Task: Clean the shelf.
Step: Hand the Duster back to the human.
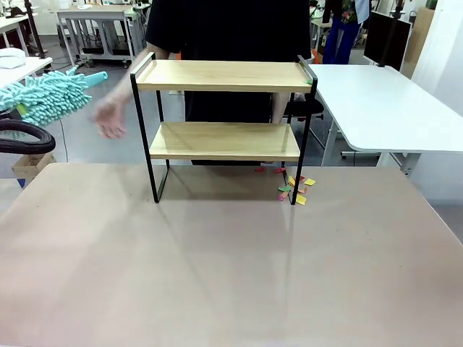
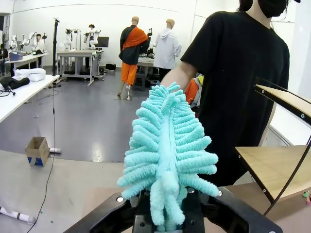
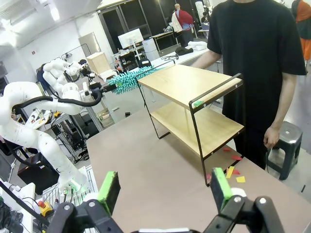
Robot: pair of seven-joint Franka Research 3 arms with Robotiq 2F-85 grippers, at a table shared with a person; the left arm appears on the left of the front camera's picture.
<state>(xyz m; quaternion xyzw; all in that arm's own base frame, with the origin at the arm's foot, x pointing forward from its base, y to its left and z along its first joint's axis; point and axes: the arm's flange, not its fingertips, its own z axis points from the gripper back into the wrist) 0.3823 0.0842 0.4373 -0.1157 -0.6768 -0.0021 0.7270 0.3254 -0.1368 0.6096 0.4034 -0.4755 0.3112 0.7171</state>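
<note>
My left pincer [image 2: 165, 213] grips a duster [image 2: 167, 155] left of the shelf [image 1: 224, 119] on the table [image 1: 217, 275]. A person [image 1: 231, 29] stands behind it; paper scraps [image 1: 295, 189] lie at its right foot, ahead of my right pincer [image 3: 163, 191].

The shelf [image 1: 224, 108] is sitting upright toward the far side of the table, right in front of the person, a small rack with 2 light wooden boards stacked in a thin black metal frame. Its top board is carrying a raised rail at each end, and the right one is showing a bit of green at its corner. Both boards are lying level and looking bare, with the 4 thin black legs resting on the tabletop.
</note>
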